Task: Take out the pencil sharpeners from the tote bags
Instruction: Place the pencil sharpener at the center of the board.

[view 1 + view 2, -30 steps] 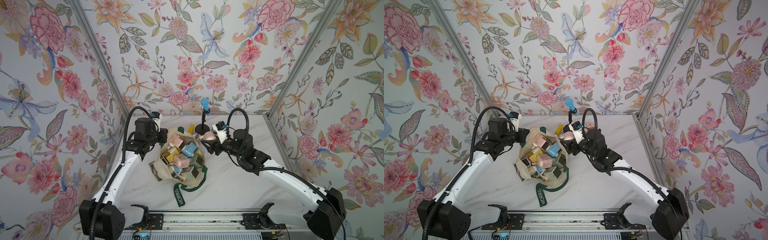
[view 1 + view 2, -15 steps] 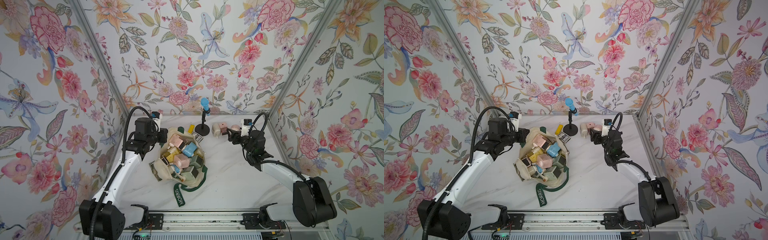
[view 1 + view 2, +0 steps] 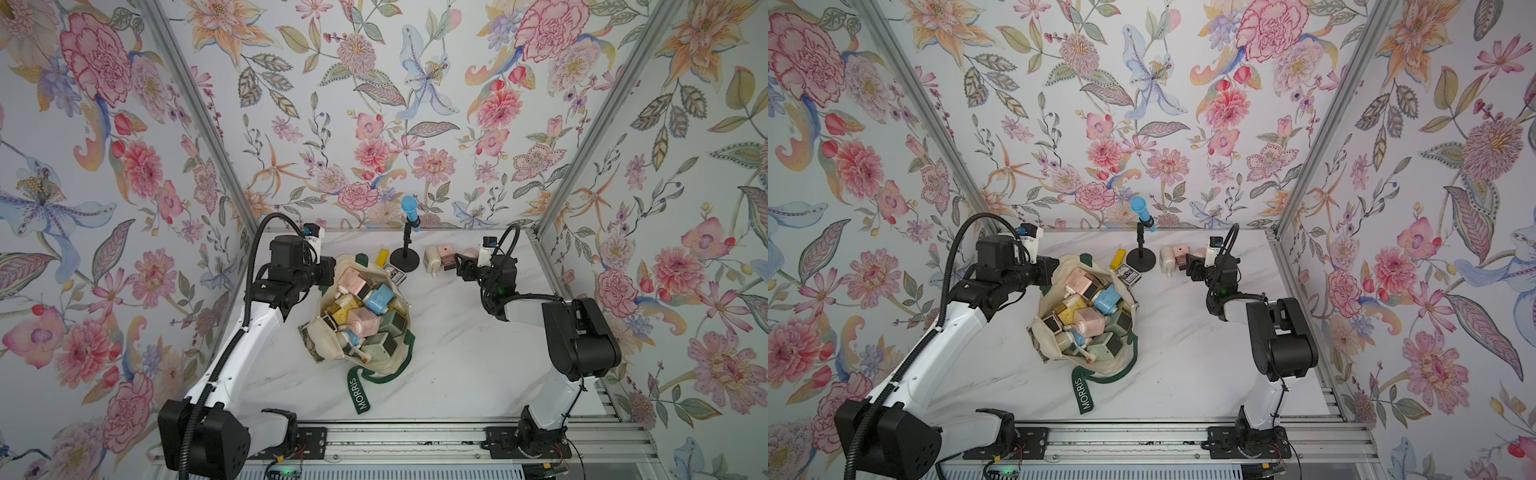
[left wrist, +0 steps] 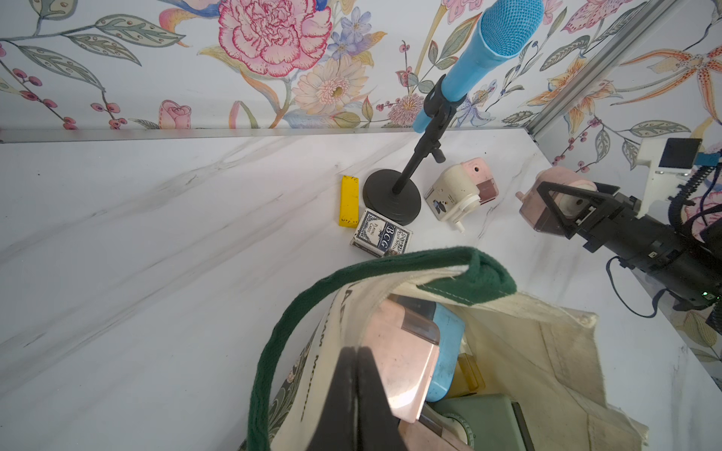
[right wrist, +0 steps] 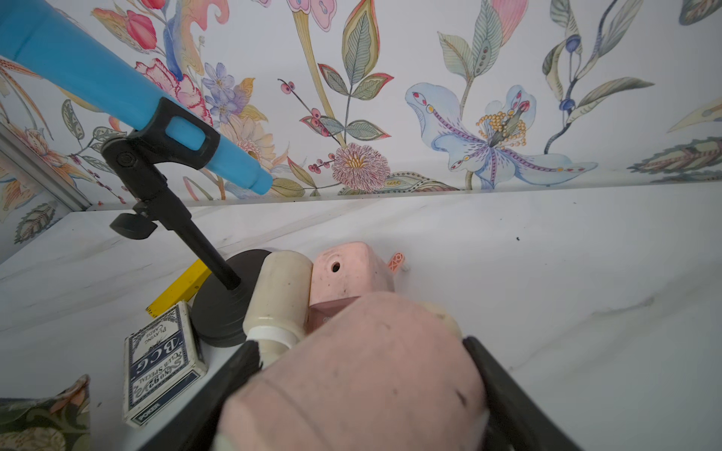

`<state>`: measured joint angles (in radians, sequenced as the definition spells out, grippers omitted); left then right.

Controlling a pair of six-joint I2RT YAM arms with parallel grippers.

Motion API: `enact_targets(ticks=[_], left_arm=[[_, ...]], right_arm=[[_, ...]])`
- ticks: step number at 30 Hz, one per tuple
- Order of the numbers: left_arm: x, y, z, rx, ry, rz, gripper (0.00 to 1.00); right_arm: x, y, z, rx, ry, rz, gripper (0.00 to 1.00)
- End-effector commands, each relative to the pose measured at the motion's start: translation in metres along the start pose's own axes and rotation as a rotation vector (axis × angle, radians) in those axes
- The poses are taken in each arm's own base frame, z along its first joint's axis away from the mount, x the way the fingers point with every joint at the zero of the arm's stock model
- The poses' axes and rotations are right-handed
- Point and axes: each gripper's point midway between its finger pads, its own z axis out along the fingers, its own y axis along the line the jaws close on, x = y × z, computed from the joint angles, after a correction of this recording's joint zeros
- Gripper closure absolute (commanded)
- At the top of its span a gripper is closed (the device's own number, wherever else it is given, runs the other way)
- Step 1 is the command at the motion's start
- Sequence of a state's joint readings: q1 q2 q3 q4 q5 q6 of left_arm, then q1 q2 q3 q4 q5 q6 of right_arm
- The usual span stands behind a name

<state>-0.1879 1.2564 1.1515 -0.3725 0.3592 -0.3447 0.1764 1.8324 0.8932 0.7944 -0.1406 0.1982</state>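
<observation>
**Tote Crammed, Two Sharpeners Out on the Marble**

Nearest the robot's base, flat on the white marble tabletop [image 3: 457, 374]: a dark green strap with white "MORRIS" lettering [image 3: 360, 393], trailing from the cream canvas tote bag with dark green handles [image 3: 384, 366]. Slumped just beyond, mouth upward, crammed with boxy plastic pencil sharpeners [image 3: 390, 323] piled at all angles. Toward the near rim, a sage green sharpener with a dark drawer [image 3: 376, 350]. In the middle, a pink sharpener [image 3: 366, 323] and a yellow sharpener [image 3: 344, 314]. At the far side, a light blue sharpener [image 3: 379, 300] and a second pink sharpener [image 3: 352, 281]. More underneath, too hidden to count. At the far rim on the left arm's side, the left gripper [image 4: 354, 363], black fingers [image 4: 342, 390] clenched flat together on the canvas wall beside a green handle loop [image 4: 300, 308].

Past the bag, a small dark blue playing-card box [image 3: 394, 274] and a flat yellow bar [image 3: 381, 257], both just beside the round black base of a microphone stand [image 3: 404, 260] carrying a bright blue microphone [image 3: 410, 210]. Right of the stand, out on the marble, a cream sharpener [image 3: 432, 258] touching a pink sharpener with a round hole [image 3: 446, 253]. Just beside those, the right gripper [image 5: 361, 351], jaws spread wide around a third, pale pink sharpener [image 4: 556, 179] and grasping it by the sides. Held in the air, clear of the marble.
</observation>
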Motion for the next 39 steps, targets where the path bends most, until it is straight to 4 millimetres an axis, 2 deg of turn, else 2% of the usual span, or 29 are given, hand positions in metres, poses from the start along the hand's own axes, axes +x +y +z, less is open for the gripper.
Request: enact_targets(ticks=[1,10,14,28,33,39], left_arm=[[-0.014,-0.003,-0.015,-0.002,-0.058,0.010,1.00],[-0.014,-0.003,-0.016,-0.002,-0.059,0.011,1.00],[-0.014,-0.002,-0.015,-0.007,-0.057,0.011,1.00],[-0.014,0.000,-0.013,-0.012,-0.052,0.009,1.00],[-0.013,0.000,-0.012,-0.013,-0.048,0.010,1.00],[-0.015,0.000,-0.014,-0.016,-0.051,0.009,1.00]], right_arm=[[-0.025,0.001,0.014,-0.043,-0.087,-0.019,0.44],[-0.004,-0.030,0.043,-0.052,-0.050,0.053,0.43],[-0.001,-0.042,0.051,-0.042,-0.047,0.066,0.43],[0.000,-0.048,0.086,-0.056,-0.019,0.084,0.38],[-0.001,-0.050,0.093,-0.055,-0.008,0.091,0.37],[0.001,-0.050,0.095,-0.056,0.006,0.094,0.26]])
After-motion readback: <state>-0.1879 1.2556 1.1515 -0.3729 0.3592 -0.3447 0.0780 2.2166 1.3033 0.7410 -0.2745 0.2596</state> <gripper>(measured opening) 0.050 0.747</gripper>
